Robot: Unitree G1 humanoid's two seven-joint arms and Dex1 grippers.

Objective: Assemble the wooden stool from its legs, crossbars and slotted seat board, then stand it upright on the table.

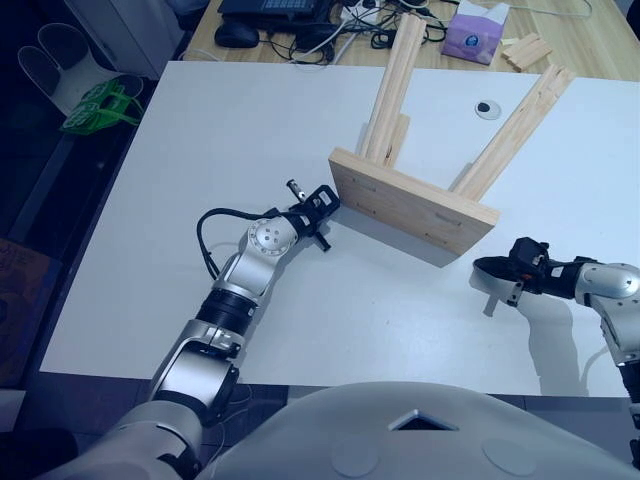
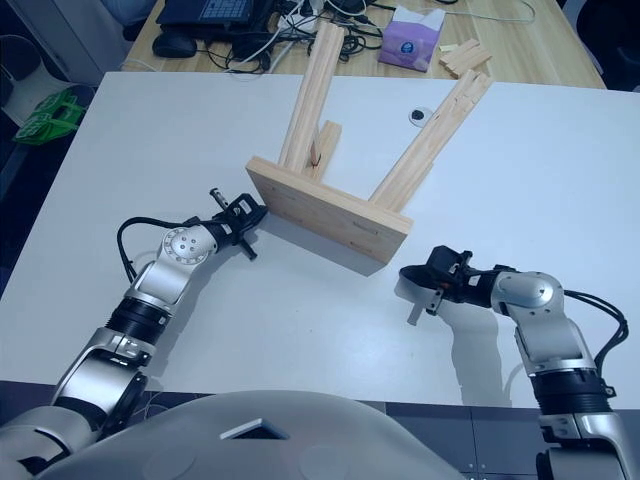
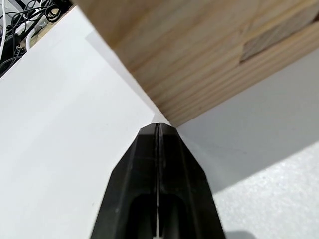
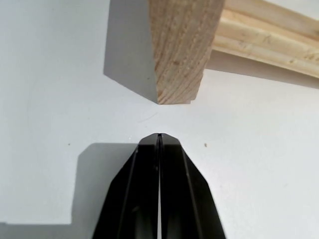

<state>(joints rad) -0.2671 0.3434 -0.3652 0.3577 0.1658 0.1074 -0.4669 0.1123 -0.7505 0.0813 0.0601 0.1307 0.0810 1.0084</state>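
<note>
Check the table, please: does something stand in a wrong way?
Yes. The stool lies on its side on the table: its seat board stands on edge and its legs point sideways, not down.

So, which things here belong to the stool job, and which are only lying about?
Job: wooden stool on its side; left hand; right hand.
Lying about: tissue pack; computer mouse; small black disc; loose wood pieces on the far desk.

Office-like workroom; along the top of the frame a wooden desk (image 1: pixel 590 45) carries a keyboard (image 1: pixel 275 6), mouse (image 1: pixel 237 35), tangled cables (image 1: pixel 372 36) and a tissue box (image 1: pixel 470 38); a white bench (image 1: pixel 200 200) fills the middle.
</note>
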